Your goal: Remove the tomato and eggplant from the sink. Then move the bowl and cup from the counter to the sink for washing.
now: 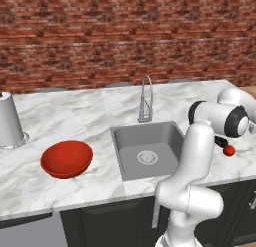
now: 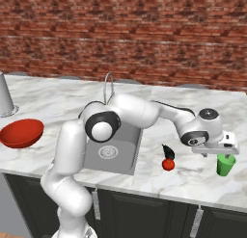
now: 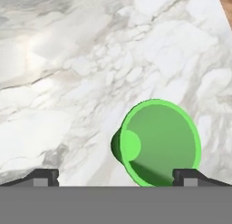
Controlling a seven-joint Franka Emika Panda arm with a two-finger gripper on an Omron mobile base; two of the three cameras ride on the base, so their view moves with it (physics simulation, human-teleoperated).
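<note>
Inspection, taken left to right across the surface [image 2: 58, 95]. Farthest to the hand's left the bowl [image 2: 20, 132] sits upright on the marble, well apart from everything I am working on. Next comes the sink [image 1: 131, 136]; I can see the drain and bare grey floor, so I judge the produce stage complete. Between the sink and the hand, the eggplant [image 2: 168, 152] and the tomato [image 2: 168, 165] lie on the surface, touching or just beside each other, the tomato nearer the front edge.

The hand [image 2: 218, 153] hangs directly over the green cup [image 2: 225, 164], fingers spread wide and holding nothing. In the hand view the cup [image 3: 156, 143] stands mouth-up between the two fingertips [image 3: 41, 177], but off centre: its rim reaches under the right-side tip and well apart from the left-side one.

Step in hand, as I judge it: picking up the cup. To do it well I would first shift the hand sideways toward the right-side tip until the cup is centred, then descend straight, so neither finger lands on the rim. The cup flares toward the mouth, so I would close low on the wall; a grip near the rim could squeeze it upward and out. I would lift clear before swinging left, passing above the tomato and eggplant.
</note>
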